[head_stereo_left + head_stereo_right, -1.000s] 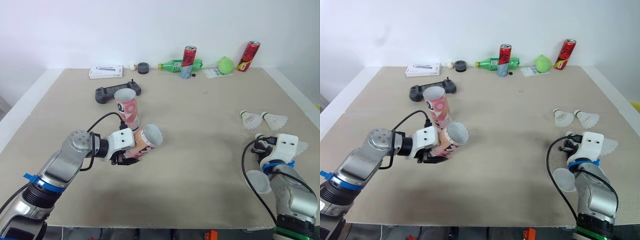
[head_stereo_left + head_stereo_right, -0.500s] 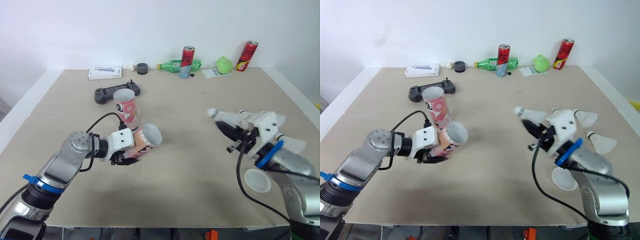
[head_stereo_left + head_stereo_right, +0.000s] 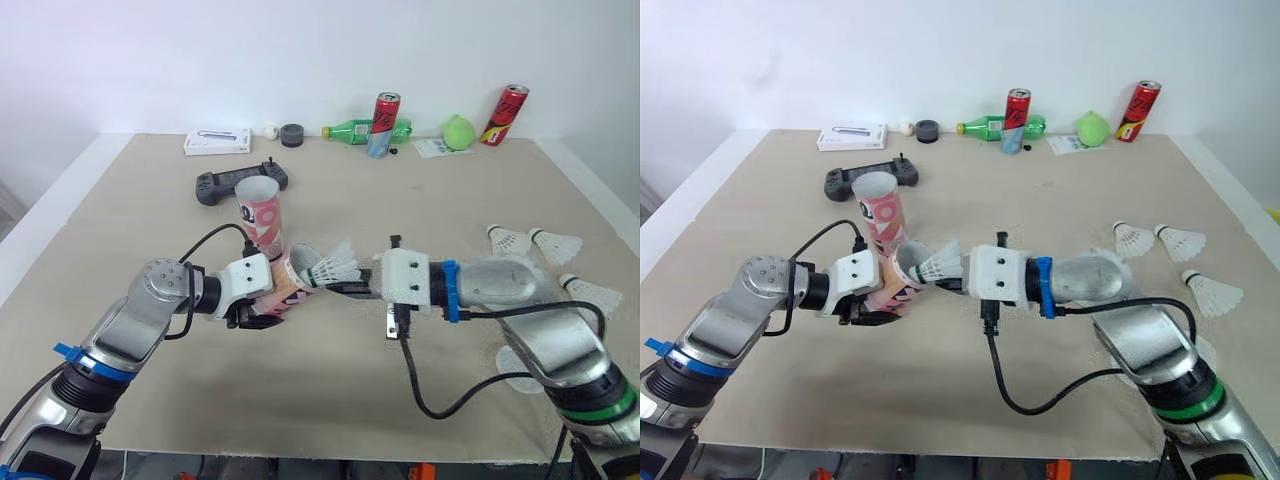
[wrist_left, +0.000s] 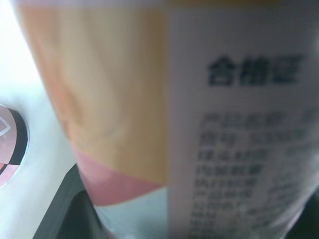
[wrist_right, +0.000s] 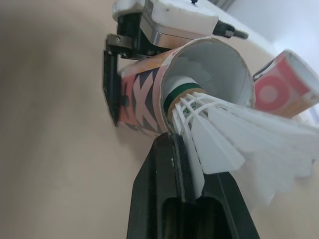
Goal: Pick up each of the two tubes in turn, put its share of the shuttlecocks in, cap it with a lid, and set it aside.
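My left gripper (image 3: 252,312) is shut on the lower end of a pink and orange tube (image 3: 283,287), held tilted with its open mouth facing right. The tube's label (image 4: 199,124) shows close up in the left wrist view. My right gripper (image 3: 347,290) is shut on a white shuttlecock (image 3: 335,269), whose green-banded cork (image 5: 180,92) sits at the tube's mouth (image 5: 207,64). A second tube (image 3: 261,215) stands upright just behind. Three more shuttlecocks (image 3: 556,243) lie at the right. A clear lid (image 3: 516,363) rests by my right forearm.
A black game controller (image 3: 240,182) lies behind the tubes. Along the back edge are a white box (image 3: 217,141), a black roll (image 3: 292,134), a green bottle (image 3: 350,129), two red cans (image 3: 384,112) and a green ball (image 3: 459,131).
My right gripper has carried a shuttlecock from the right side of the table leftward to the mouth of the held tube. The left gripper has kept the tube still.
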You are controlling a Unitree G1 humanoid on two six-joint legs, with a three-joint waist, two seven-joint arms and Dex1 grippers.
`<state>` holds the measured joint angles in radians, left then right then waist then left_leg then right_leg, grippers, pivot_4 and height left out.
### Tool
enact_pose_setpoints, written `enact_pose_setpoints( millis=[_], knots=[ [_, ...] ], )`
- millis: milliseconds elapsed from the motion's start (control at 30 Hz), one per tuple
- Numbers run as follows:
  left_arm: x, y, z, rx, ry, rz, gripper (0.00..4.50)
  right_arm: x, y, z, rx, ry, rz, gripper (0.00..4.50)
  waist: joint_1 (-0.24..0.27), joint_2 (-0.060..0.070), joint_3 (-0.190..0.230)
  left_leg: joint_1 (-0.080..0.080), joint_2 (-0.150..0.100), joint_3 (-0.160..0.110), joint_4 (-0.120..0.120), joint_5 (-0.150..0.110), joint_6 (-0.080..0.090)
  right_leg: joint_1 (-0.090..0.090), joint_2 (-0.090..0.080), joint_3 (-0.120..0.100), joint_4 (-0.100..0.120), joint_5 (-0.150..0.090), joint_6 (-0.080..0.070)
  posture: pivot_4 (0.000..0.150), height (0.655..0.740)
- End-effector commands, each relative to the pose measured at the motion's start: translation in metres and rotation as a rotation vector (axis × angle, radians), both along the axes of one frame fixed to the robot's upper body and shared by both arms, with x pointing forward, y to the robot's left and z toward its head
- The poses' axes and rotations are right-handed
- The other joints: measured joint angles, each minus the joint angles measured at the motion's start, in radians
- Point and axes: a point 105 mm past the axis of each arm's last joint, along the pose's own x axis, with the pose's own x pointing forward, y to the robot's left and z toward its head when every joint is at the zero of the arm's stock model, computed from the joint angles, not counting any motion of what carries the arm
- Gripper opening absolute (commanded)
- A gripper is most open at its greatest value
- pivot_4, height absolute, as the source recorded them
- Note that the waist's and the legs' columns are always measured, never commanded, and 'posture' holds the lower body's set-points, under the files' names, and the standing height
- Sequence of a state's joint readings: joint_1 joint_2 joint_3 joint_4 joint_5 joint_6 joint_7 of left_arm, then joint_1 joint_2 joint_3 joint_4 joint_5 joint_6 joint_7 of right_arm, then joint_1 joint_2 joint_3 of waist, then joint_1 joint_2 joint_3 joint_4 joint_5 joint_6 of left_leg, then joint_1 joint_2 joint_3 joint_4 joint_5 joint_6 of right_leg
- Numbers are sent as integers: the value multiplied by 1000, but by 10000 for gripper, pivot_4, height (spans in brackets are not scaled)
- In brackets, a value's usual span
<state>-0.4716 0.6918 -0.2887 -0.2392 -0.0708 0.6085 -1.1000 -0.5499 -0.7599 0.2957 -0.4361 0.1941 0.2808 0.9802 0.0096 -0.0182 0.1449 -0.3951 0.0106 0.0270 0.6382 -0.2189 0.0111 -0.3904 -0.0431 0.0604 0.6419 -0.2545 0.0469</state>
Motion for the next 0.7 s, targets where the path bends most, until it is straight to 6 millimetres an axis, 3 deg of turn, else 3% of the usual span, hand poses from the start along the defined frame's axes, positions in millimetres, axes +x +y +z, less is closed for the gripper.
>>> enact_pose_setpoints(
  millis=[33,200,233,267,367,633,700],
  knots=[
    [-11,-6,-24,24,84,-16,27257,-5,8,14,39,3,61,14802,0,0,0,0,1,0,0,0,0,0,1,0,0,0,-1,1500,7400],
    [-11,-7,-23,19,80,-11,27257,-2,4,44,101,33,75,39425,0,1,0,0,2,-1,0,0,0,0,2,-2,0,1,-3,1500,7400],
    [-10,-8,-23,17,79,-10,27257,-1,3,47,102,40,74,43651,1,1,0,0,2,-1,0,0,0,0,1,-2,0,1,-3,1500,7400],
    [-10,-8,-23,17,78,-10,27257,0,2,53,119,75,76,44490,1,1,0,0,2,-1,0,0,0,0,0,-3,0,1,-3,1500,7400],
    [-10,-9,-23,14,77,-9,27257,6,0,65,127,140,79,38406,1,1,0,-1,1,0,0,0,0,0,-2,-3,0,1,-3,1500,7400],
    [-7,-14,-23,6,68,-15,27257,30,20,44,-134,170,135,460,1,1,0,0,2,0,0,0,1,-3,-7,-11,0,0,-5,1500,7400],
    [-7,-16,-23,3,66,-16,27257,34,27,34,-206,168,155,460,2,2,0,-1,2,1,0,1,1,-3,-7,-13,0,0,-6,1500,7400]
  ],
)
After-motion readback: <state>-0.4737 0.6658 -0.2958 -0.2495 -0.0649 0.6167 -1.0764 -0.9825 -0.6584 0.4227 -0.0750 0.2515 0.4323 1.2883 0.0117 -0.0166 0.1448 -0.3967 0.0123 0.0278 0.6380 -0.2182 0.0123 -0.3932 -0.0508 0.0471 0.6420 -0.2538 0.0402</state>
